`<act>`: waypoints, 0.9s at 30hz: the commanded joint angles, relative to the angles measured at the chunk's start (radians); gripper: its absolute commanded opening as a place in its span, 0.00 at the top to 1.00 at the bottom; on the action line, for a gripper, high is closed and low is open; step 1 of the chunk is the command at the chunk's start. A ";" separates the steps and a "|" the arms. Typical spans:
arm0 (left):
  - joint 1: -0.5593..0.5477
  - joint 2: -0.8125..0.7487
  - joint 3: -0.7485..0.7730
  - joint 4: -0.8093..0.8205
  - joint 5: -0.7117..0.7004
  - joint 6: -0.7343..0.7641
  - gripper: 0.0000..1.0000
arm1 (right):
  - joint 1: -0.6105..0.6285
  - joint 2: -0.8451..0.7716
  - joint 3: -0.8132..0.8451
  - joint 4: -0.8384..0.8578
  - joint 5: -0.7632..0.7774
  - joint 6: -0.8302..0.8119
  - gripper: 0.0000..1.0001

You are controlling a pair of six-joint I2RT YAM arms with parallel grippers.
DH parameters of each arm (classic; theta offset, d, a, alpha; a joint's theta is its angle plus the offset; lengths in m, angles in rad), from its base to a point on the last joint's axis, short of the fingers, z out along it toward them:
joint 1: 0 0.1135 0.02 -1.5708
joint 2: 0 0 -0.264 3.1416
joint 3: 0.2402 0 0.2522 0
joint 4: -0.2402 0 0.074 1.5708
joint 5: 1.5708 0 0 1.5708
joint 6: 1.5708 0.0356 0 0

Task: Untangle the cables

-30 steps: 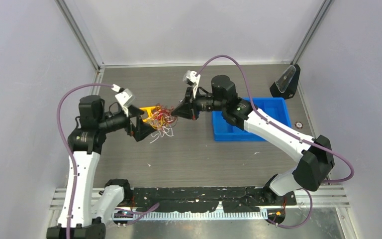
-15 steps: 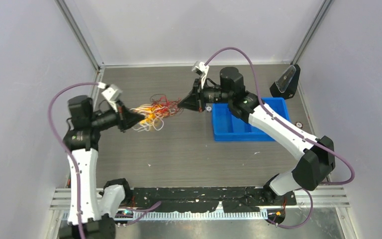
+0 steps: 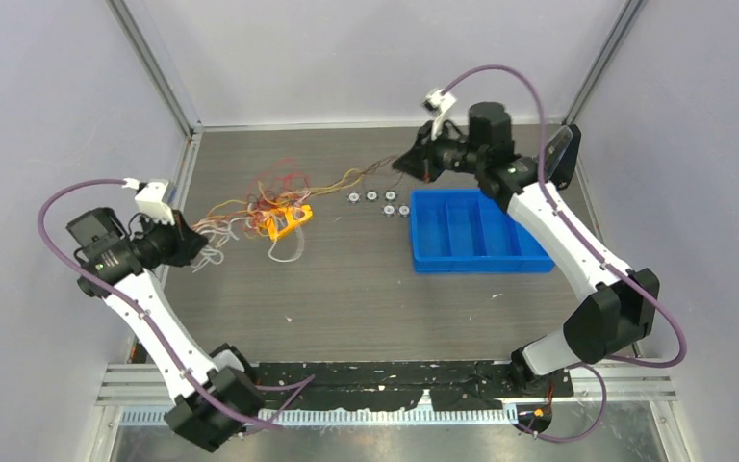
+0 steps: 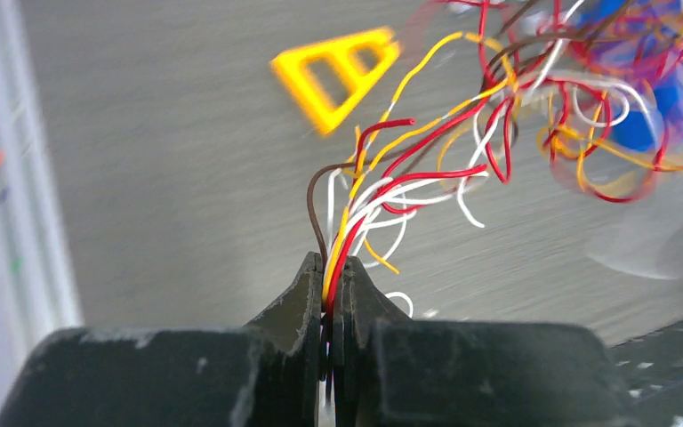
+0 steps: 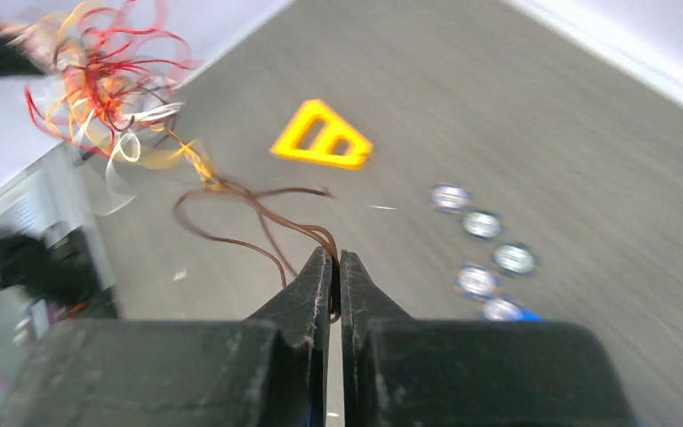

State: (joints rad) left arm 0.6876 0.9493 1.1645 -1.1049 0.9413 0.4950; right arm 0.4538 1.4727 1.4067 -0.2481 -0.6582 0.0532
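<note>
**Arms swung apart, cables drawn out between them**

Both arms have pulled away from the middle of the table [image 3: 346,298] since a second ago. The left arm [image 3: 144,308] now leans out to the left edge, forearm slanting away to the left, wrist pointing right. The right arm [image 3: 568,241] stretches to the far side past the blue bin [image 3: 479,265], wrist pointing left.

The cables [image 3: 269,197], then a tight clump between the tools, now hang in a loose line from one to the other. The thickest tangle is nearer the left; it may not touch the table.

The left gripper [image 4: 327,267] is pressed together on a bundle of red, white, yellow and brown strands. The right gripper [image 5: 336,258] pinches a few brown strands.

A yellow piece [image 3: 287,219] lies under the tangle. Five discs [image 3: 377,200] lie just left of the bin.
</note>
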 commanded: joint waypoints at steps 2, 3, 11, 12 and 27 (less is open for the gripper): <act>0.147 0.107 -0.093 0.040 -0.338 0.202 1.00 | -0.170 -0.024 0.111 -0.010 0.150 -0.044 0.95; 0.165 0.120 -0.110 0.052 -0.358 0.220 1.00 | -0.176 -0.026 0.122 -0.009 0.146 -0.044 0.95; 0.194 0.159 -0.201 0.107 -0.466 0.313 1.00 | -0.202 -0.035 0.157 0.022 0.133 0.000 0.95; 0.202 0.171 -0.217 0.123 -0.506 0.333 1.00 | -0.211 -0.033 0.167 0.024 0.135 0.003 0.95; 0.235 0.315 -0.317 0.263 -0.675 0.448 1.00 | -0.313 0.003 0.364 0.055 0.145 0.073 0.95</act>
State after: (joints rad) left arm 0.8997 1.2533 0.8192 -0.9230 0.3679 0.8955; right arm 0.1810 1.4803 1.7023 -0.3080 -0.6010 0.1028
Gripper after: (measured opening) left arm 0.042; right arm 0.092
